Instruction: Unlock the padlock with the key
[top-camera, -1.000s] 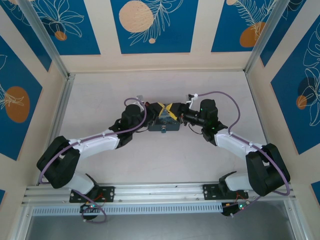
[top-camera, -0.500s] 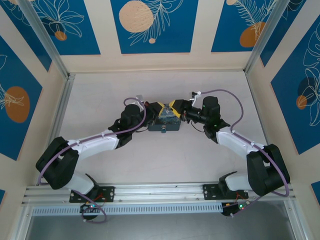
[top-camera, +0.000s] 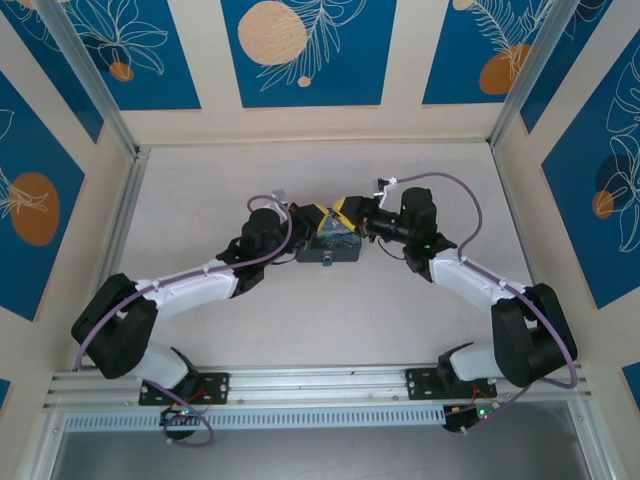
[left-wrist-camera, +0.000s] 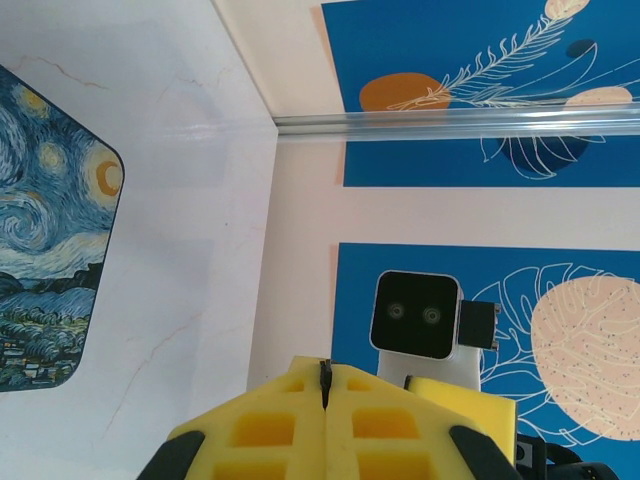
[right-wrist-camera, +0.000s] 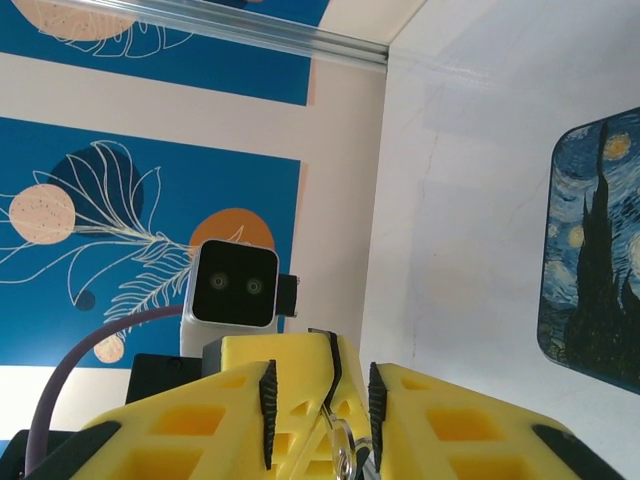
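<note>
left claw (top-camera: 321, 214) faces right claw (top-camera: 345, 208) over the tin (top-camera: 335, 242)

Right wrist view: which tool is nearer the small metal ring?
Right. The ring sits between the right tool's fingers; the left tool faces it from just beyond.

— What colours are in the room?
— The wall panels (top-camera: 310, 55) are deep blue with orange and peach circles and white line-drawn leaves, set in cream borders. The table (top-camera: 200, 190) is pale, faintly veined like marble.
— And the robot?
— The arms (top-camera: 190, 285) are black and white, with purple cables (top-camera: 455, 195). The left gripper (left-wrist-camera: 325, 368) and the right gripper (right-wrist-camera: 320, 372) are bright yellow with black pads. The square tin (left-wrist-camera: 50, 230) shows a swirling blue night sky with yellow stars.
</note>
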